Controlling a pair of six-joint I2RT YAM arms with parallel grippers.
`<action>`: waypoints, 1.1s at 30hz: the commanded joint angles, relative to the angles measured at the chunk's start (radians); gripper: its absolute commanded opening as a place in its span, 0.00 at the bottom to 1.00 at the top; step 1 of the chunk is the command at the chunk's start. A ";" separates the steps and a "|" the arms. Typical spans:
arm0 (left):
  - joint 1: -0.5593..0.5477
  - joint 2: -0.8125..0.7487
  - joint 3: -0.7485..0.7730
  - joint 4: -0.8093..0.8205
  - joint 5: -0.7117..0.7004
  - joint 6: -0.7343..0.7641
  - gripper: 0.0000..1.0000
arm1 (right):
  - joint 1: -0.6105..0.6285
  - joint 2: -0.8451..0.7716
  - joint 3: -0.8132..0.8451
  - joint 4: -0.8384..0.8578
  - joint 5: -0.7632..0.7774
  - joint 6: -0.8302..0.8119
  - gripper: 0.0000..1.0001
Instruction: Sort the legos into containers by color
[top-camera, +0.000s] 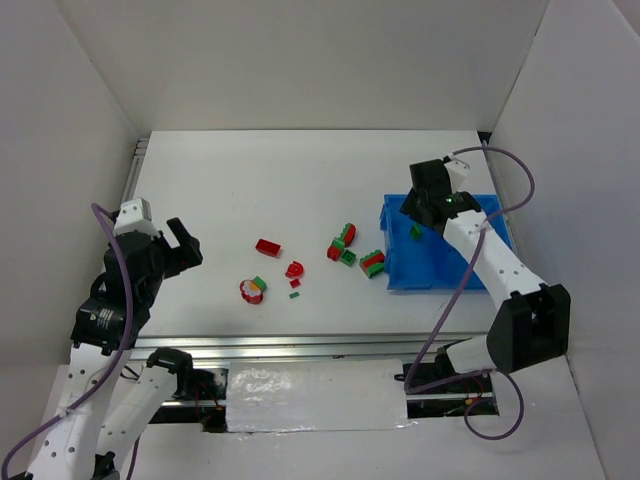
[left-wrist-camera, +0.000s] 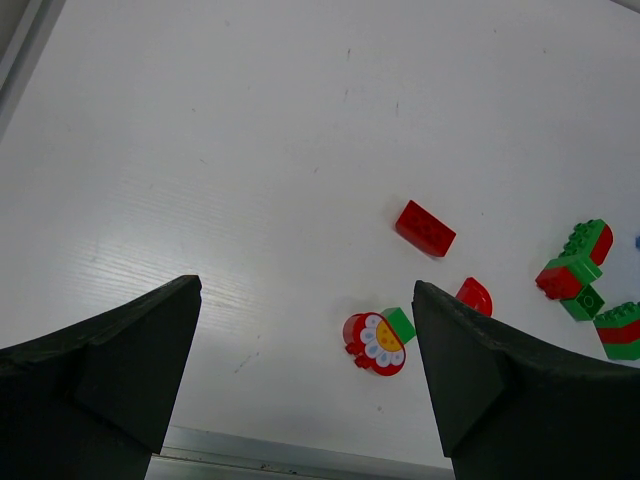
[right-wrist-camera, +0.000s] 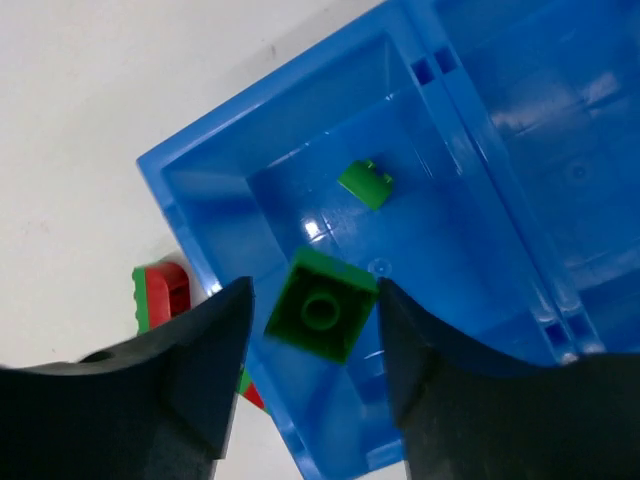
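The blue bin (top-camera: 400, 280) stands at the right; in the right wrist view its rim (right-wrist-camera: 200, 160) and middle wall (right-wrist-camera: 470, 130) show. A small green brick (right-wrist-camera: 365, 183) lies in its left compartment. My right gripper (right-wrist-camera: 312, 290) hangs over that compartment, open, with a green brick (right-wrist-camera: 322, 305) loose between the fingers, a thin gap on each side. My left gripper (top-camera: 185, 245) is open and empty at the left, above the table (left-wrist-camera: 305, 290). A round red-white piece (left-wrist-camera: 377, 342), a red brick (left-wrist-camera: 425, 228) and a red half-round (left-wrist-camera: 474, 296) lie ahead of it.
Joined red-green bricks (top-camera: 343, 243) and a red-green stack (top-camera: 373, 263) lie just left of the bin; the stack also shows in the right wrist view (right-wrist-camera: 160, 295). Tiny bits (top-camera: 294, 294) lie mid-table. White walls enclose the table; a metal rail (top-camera: 300, 345) runs along the near edge.
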 joint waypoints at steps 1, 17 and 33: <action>0.005 -0.003 0.011 0.040 0.005 0.019 1.00 | -0.026 0.051 0.068 -0.034 -0.012 -0.057 0.69; 0.005 0.001 0.008 0.043 0.009 0.022 0.99 | 0.297 0.096 0.097 0.052 -0.242 -0.252 0.70; 0.005 0.000 0.005 0.051 0.035 0.031 0.99 | 0.300 0.375 0.137 0.004 -0.486 -0.734 0.81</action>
